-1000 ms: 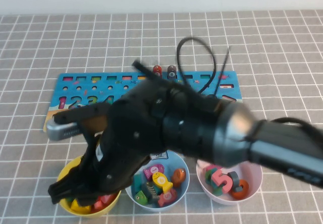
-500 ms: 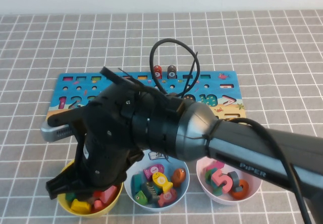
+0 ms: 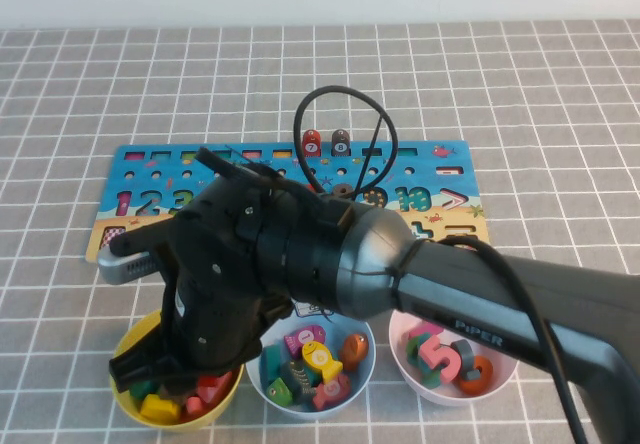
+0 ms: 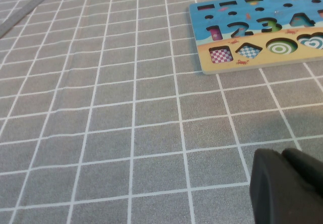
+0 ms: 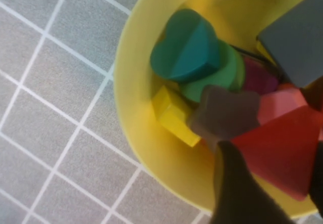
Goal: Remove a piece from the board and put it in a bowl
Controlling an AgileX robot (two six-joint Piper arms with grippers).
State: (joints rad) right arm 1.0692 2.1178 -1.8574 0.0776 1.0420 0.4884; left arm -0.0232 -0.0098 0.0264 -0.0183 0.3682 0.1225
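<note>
A grey gridded worktop (image 3: 560, 84) carries the long blue puzzle board (image 3: 445, 179), most of it screened by the right arm (image 3: 480, 304), which reaches diagonally across the scene from the robot's right. Below the board sit three bowls in a row: the yellow bowl (image 3: 128, 336) on the robot's left, a light-blue bowl (image 3: 364, 336) in the middle and a white-pink bowl (image 3: 505, 349) on the right, each holding coloured pieces. The right gripper (image 3: 150, 369) hangs over the yellow bowl, fingers parted, and the right wrist view shows the red triangle piece (image 5: 282, 151) lying inside the bowl between the fingertips, among a teal heart (image 5: 184, 47), a yellow block (image 5: 174, 115) and a brown piece (image 5: 227, 113). Whether the fingers are in contact with the triangle cannot be told. The left gripper (image 4: 285, 186) hovers low over bare worktop near the board's left end; it is closed. The risk from here looks modest: if a fingertip is caught against the triangle or the bowl's wall as the arm lifts, it could drag the piece out or tip the light bowl and spill its crowded contents.
</note>
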